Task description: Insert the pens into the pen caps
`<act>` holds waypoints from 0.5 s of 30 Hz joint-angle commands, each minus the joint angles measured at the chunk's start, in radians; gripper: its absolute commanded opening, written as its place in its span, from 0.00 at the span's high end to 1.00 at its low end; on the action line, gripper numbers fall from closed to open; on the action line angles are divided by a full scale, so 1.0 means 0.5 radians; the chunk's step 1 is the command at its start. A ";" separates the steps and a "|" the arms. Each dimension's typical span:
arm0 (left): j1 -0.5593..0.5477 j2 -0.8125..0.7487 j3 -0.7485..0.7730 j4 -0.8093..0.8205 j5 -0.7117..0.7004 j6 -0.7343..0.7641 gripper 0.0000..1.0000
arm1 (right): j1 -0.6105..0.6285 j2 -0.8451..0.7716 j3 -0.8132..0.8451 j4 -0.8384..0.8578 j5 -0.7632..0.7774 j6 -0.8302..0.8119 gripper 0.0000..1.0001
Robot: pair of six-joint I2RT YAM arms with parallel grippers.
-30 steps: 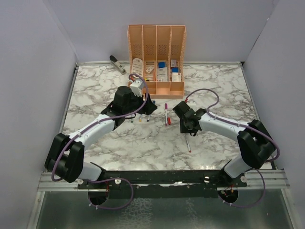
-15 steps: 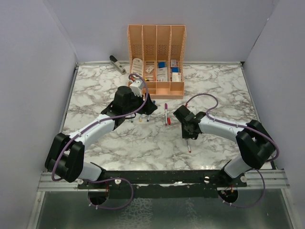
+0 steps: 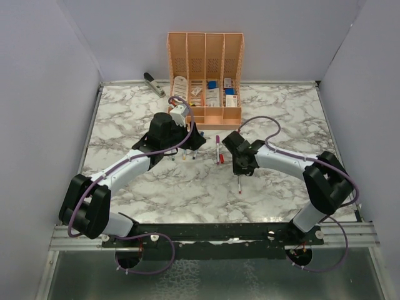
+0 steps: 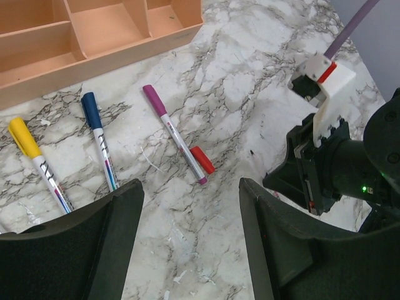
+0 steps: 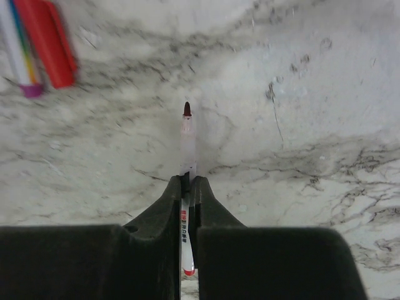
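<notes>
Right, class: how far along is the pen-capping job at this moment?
Done: the yellow pen, blue pen and purple pen wear their caps. In hand: the right gripper pinches an uncapped red-tipped pen. Left: seating it in the red cap lying beside the purple pen; the left gripper is open, empty.

Counter point(image 3: 125, 112): white marble, veined with grey and black.
Organiser point(image 3: 205, 69): coloured peach-orange throughout.
Stapler-like tool point(image 3: 153, 83): grey.
Yellow-capped pen point(image 4: 37, 164): yellow cap; white barrel printed with dark lettering and a multicoloured stripe.
Blue-capped pen point(image 4: 100, 147): navy cap; barrel marked the same way.
Purple-capped pen point(image 4: 172, 131): purple cap and purple end; white striped barrel.
Loose cap point(image 4: 202, 159): red.
Held pen point(image 5: 186, 134): whitish, translucent barrel; dark red tip; red at the rear end.
Right gripper point(image 5: 189, 180): black.
Left gripper point(image 4: 189, 187): black.
Left arm point(image 3: 125, 169): white shells, black joints.
Cable point(image 3: 259, 119): purple.
</notes>
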 commanded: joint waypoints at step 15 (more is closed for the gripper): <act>0.009 -0.091 -0.073 0.439 0.809 0.093 0.33 | -0.285 -0.237 0.378 1.005 -0.196 -0.189 0.99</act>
